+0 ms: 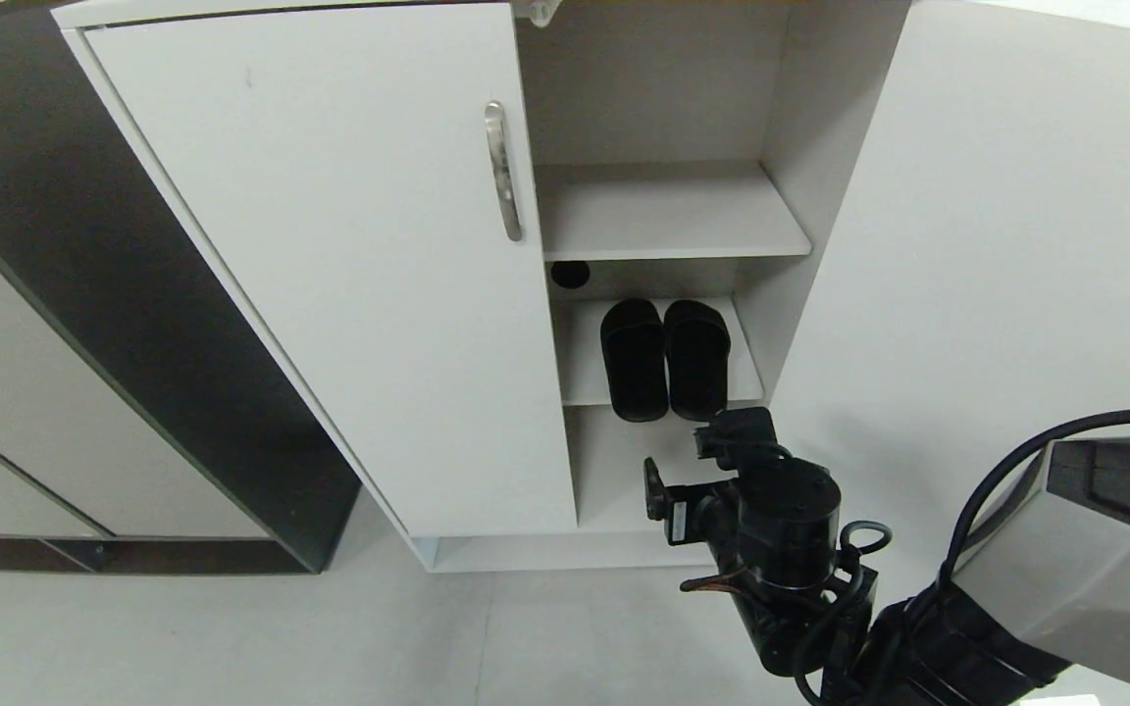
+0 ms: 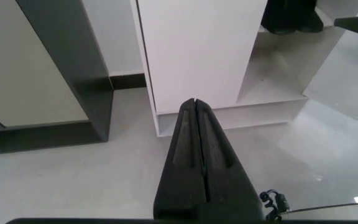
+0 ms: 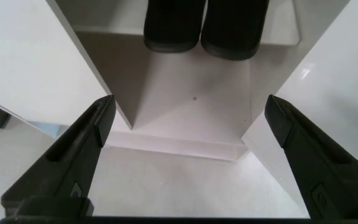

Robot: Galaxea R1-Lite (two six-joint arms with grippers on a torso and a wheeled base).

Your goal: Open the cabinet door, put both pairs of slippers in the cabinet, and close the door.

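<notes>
Slippers: one pair of black slide slippers (image 1: pixel 636 361) is set side by side on the middle shelf (image 1: pixel 580 363) of the white wooden cabinet (image 1: pixel 663 211) | Door: the right white door (image 1: pixel 967 245) is swung open | Right tool (image 3: pixel 189 106): spread wide, held before the bottom compartment, just below the slippers | Left tool (image 2: pixel 194 107): pressed together, held over the grey floor (image 2: pixel 73 180)

Domestic-type interior, likely entryway or hallway; exact room cannot tell. Evidence: white shoe cabinet (image 1: pixel 330 294) standing on smooth light grey floor (image 1: pixel 231 637), metal bar handle (image 1: pixel 503 172) on closed left door, right door (image 1: pixel 967 245) swung open, plain white shelves (image 1: pixel 668 211) inside, pair of black slippers (image 1: pixel 636 363) on middle shelf. Left of cabinet: dark panel (image 1: pixel 84 245), beige flat-fronted unit (image 1: pixel 16 392).
</notes>
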